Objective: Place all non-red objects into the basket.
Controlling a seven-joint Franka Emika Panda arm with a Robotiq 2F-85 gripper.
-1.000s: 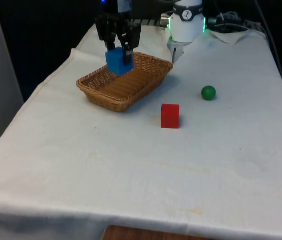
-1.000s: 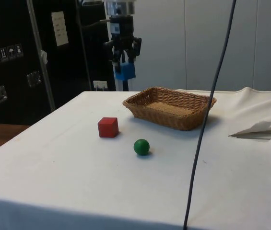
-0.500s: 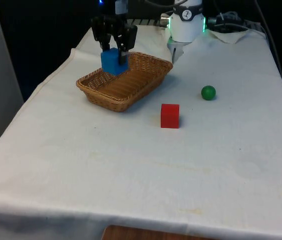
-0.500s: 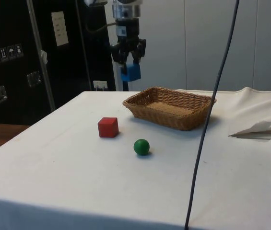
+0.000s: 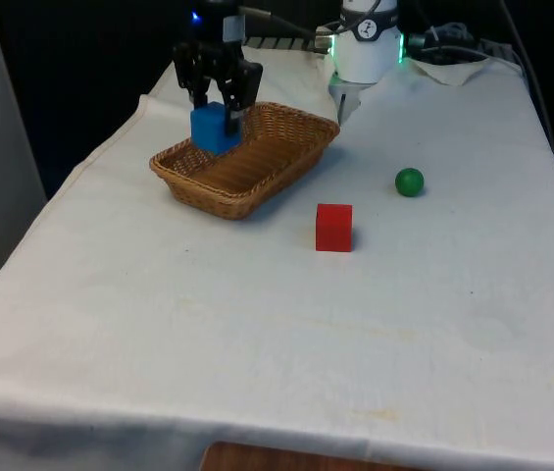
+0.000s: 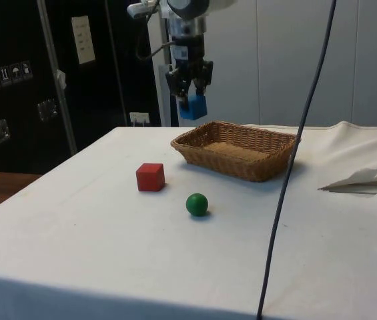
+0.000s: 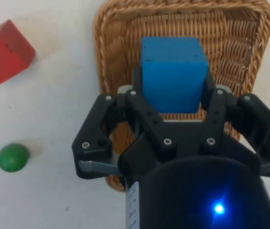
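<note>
Blue cube (image 5: 214, 128) clamped in gripper (image 5: 217, 98), seemingly above basket (image 5: 286, 162)

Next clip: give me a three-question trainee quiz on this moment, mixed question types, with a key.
1. True or false: the black two-finger gripper holds the blue cube.
2. What sits on the white cloth nearest the red cube? A) green ball B) yellow cup C) metal spoon
3. Fill in: the blue cube hangs above the woven wicker ____.

Key: 1 true; 2 A; 3 basket.
</note>
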